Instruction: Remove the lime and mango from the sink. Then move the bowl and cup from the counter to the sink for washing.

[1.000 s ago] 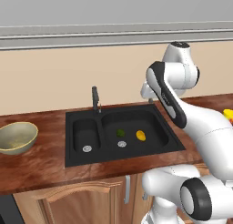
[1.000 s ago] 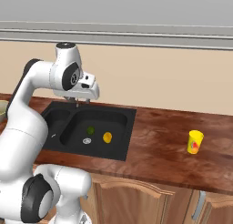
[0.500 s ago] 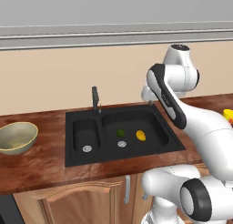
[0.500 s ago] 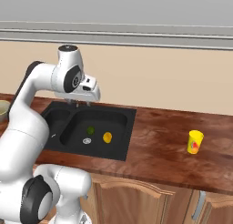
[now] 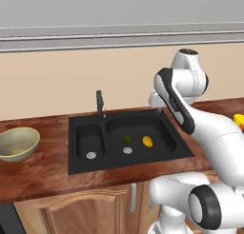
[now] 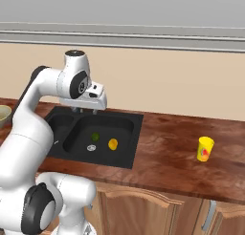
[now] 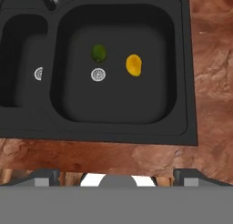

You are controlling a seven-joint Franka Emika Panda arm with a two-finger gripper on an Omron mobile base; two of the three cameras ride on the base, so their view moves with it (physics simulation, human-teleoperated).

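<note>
Poised high over the sink [image 5: 86,167], the claw [image 6: 94,111] has stayed spread to full width for the past second, gripping nothing. In the large basin, the lime [image 7: 98,53] sits at the drain's twelve o'clock, the mango [image 7: 133,65] at two o'clock; neither has moved. The cup [image 6: 205,149] waits on the counter [image 6: 177,157], well apart.

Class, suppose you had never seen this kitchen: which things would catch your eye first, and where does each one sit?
The black sink cuts darkly into the reddish counter, and in its large basin two bright fruits stand out: the lime and the mango, apart, near the drain. The yellow cup stands alone on the counter to the sink's right, and the bowl sits far to its left.
</note>
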